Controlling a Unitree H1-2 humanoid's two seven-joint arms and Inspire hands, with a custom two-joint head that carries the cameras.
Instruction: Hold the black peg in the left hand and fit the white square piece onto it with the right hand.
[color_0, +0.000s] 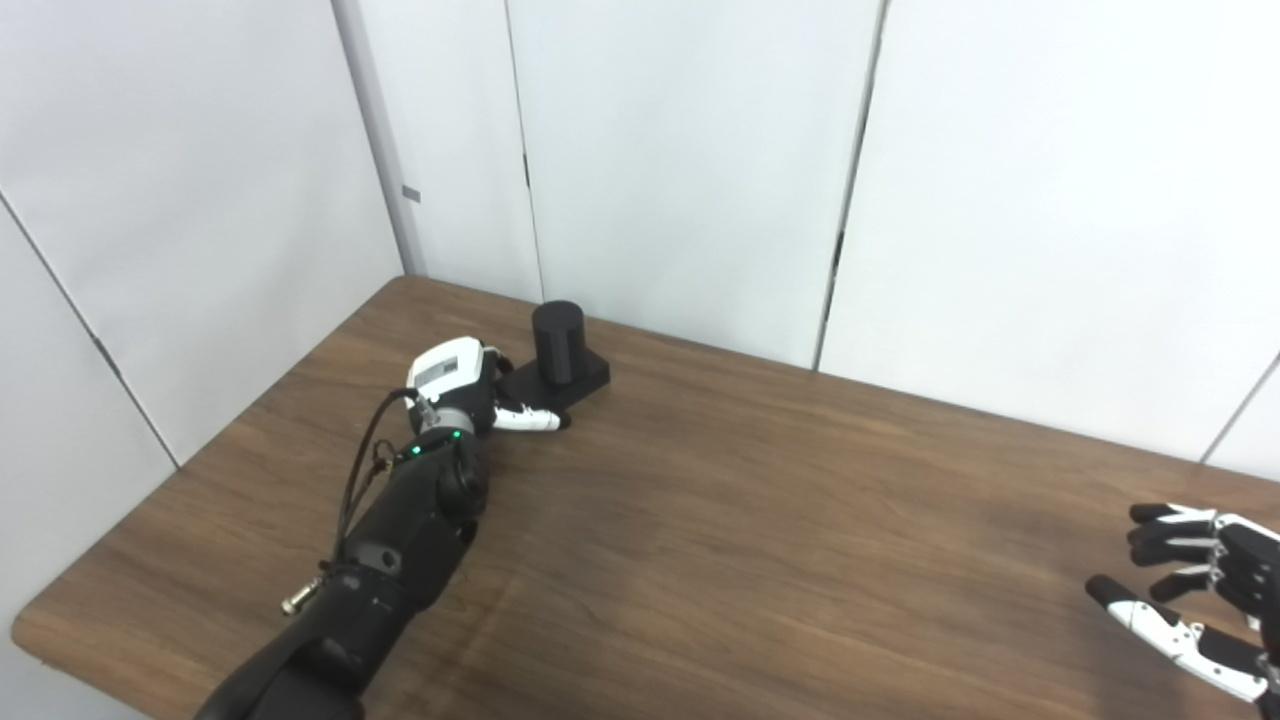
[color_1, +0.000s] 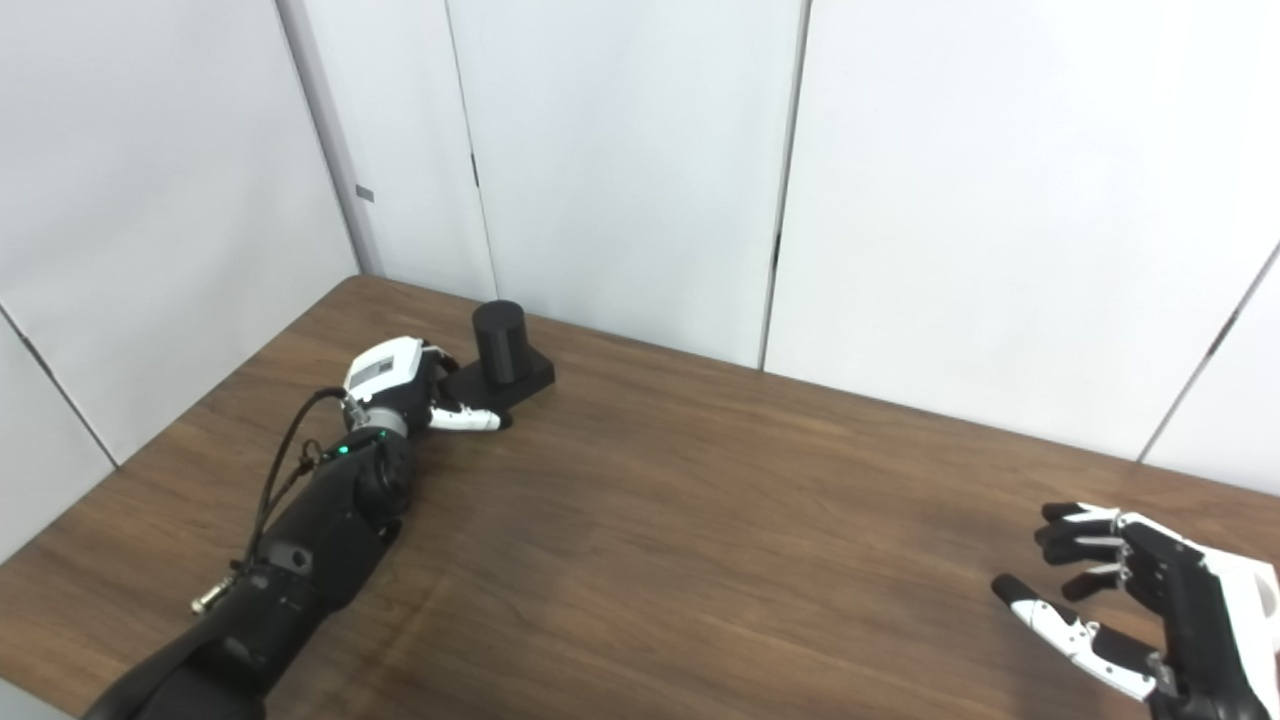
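Note:
The black peg (color_0: 558, 340) is a short upright cylinder on a flat black square base (color_0: 585, 380), standing on the table at the far left. My left hand (color_0: 455, 385) is up against the left side of the base. Its white thumb (color_0: 530, 420) lies along the base's front edge and its fingers are mostly hidden behind the hand. I cannot tell if the grip is closed. My right hand (color_1: 1130, 600) hovers open and empty over the table's near right corner. No white square piece is in view.
The brown wooden table (color_0: 760, 520) runs up to white wall panels (color_0: 680, 150) at the back and left. The peg stands close to the back edge. My left forearm (color_0: 400, 540) with its cable lies across the table's left part.

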